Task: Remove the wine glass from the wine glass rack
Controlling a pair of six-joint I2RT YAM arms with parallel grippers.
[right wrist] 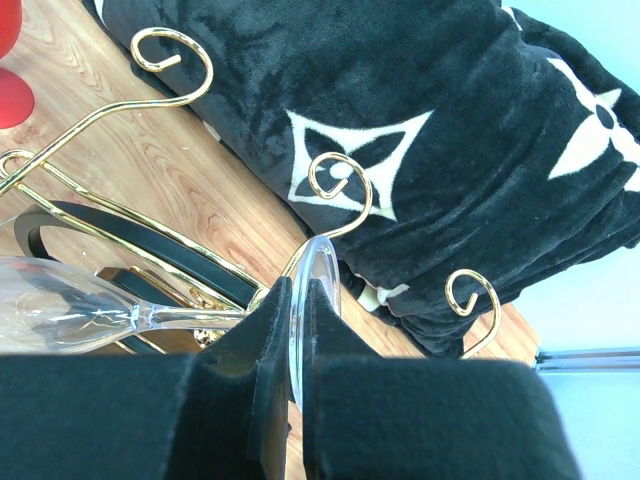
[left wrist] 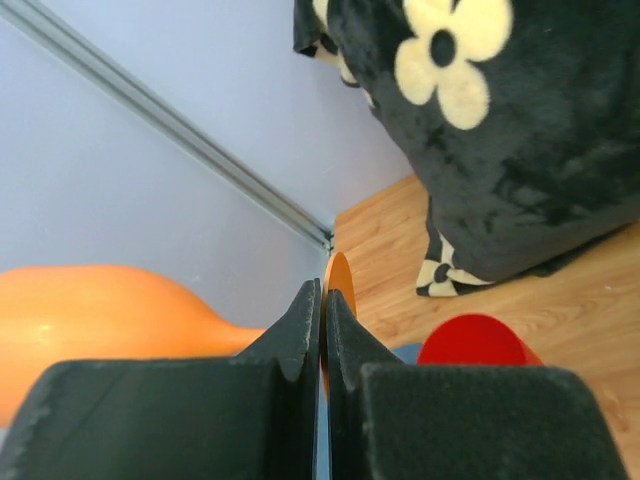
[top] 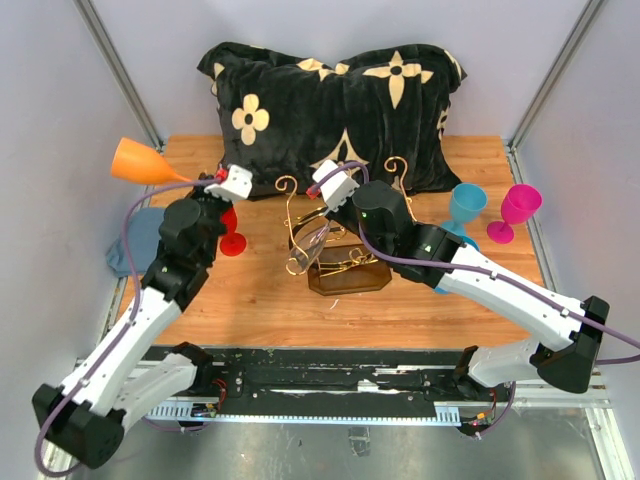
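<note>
- Wine glass rack (top: 345, 272), gold wire on a dark base, stands mid-table, just near the black flowered pillow (top: 330, 100).
- Clear wine glass (right wrist: 60, 315) lies tilted over the rack, with its bowl to the near left and its foot to the far side. Whether it rests on the black rails cannot be told.
- Right gripper (right wrist: 297, 300) has its fingers clamped on that glass's thin foot.
- Left gripper (left wrist: 322, 300), at the far left, pinches the foot of an orange glass (left wrist: 90, 320) held sideways, with a red glass (left wrist: 475, 342) standing close by.
- Blue glass (top: 466, 203) and pink glass (top: 519, 205) stand at the right.
</note>
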